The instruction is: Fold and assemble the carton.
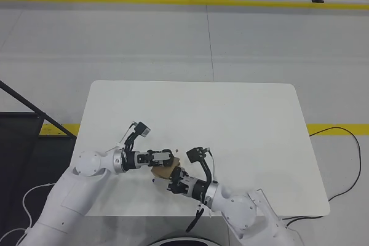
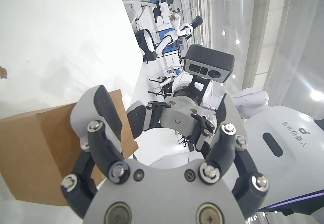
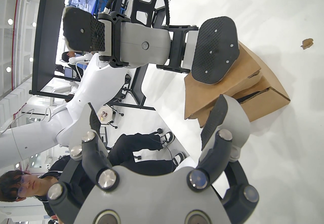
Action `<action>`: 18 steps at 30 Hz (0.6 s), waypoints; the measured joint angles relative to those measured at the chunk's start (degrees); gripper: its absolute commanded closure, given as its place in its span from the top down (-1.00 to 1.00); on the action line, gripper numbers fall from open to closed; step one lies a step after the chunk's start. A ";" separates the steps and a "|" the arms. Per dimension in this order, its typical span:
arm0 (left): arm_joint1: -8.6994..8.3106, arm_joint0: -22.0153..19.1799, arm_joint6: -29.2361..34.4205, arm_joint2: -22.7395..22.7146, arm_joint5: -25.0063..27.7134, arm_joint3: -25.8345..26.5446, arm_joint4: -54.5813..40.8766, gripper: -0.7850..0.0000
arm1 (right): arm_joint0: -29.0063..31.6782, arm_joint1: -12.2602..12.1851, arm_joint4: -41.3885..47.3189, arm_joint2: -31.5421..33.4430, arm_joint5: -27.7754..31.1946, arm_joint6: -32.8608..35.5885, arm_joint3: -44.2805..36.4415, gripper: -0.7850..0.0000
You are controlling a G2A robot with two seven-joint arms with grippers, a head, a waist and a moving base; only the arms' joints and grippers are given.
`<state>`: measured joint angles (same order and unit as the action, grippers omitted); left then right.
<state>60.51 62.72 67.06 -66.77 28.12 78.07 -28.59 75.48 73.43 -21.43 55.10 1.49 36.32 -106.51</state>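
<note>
Carton (image 3: 253,70) on table (image 1: 246,123), flap seams (image 3: 254,94) facing right wrist view, scrap (image 3: 307,43) nearby

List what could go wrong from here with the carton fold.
1. The left gripper and the right gripper both stand open. Neither gripper holds the carton, so its half-folded flaps may spring back, or the carton may slide on the table.
2. The grippers sit close together at the carton, so a closing move could knock them together.
</note>
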 measured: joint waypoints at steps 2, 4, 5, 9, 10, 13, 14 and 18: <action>-0.01 0.07 0.02 -0.01 0.05 0.31 0.07 1.00 | 0.03 -0.04 -0.13 0.02 0.01 -0.11 -0.06 1.00; -0.04 0.17 -0.03 -0.11 0.12 0.67 0.22 1.00 | 0.16 -0.09 -0.18 0.10 0.04 -0.23 -0.17 1.00; -0.06 0.24 -0.07 -0.15 0.13 0.85 0.32 1.00 | 0.23 -0.12 -0.21 0.14 0.09 -0.26 -0.23 1.00; -0.12 0.52 -0.17 -0.26 0.13 1.50 0.54 1.00 | 0.56 -0.24 -0.38 0.31 0.28 -0.45 -0.53 1.00; -0.12 0.59 -0.23 -0.27 0.10 1.60 0.59 1.00 | 0.64 -0.27 -0.41 0.34 0.29 -0.46 -0.61 1.00; -0.12 0.67 -0.30 -0.14 0.04 1.79 0.71 1.00 | 0.76 -0.34 -0.61 0.36 0.25 -0.42 -0.73 1.00; -0.11 0.67 -0.30 -0.07 0.00 1.82 0.75 1.00 | 0.78 -0.36 -0.62 0.37 0.25 -0.42 -0.74 1.00; -0.04 0.54 -0.38 0.30 -0.15 1.84 1.03 1.00 | 0.81 -0.42 -0.53 0.39 0.23 -0.42 -0.62 1.00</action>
<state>60.47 63.26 66.68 -66.47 27.97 79.91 -27.56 76.29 73.01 -21.96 55.50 1.73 35.90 -107.13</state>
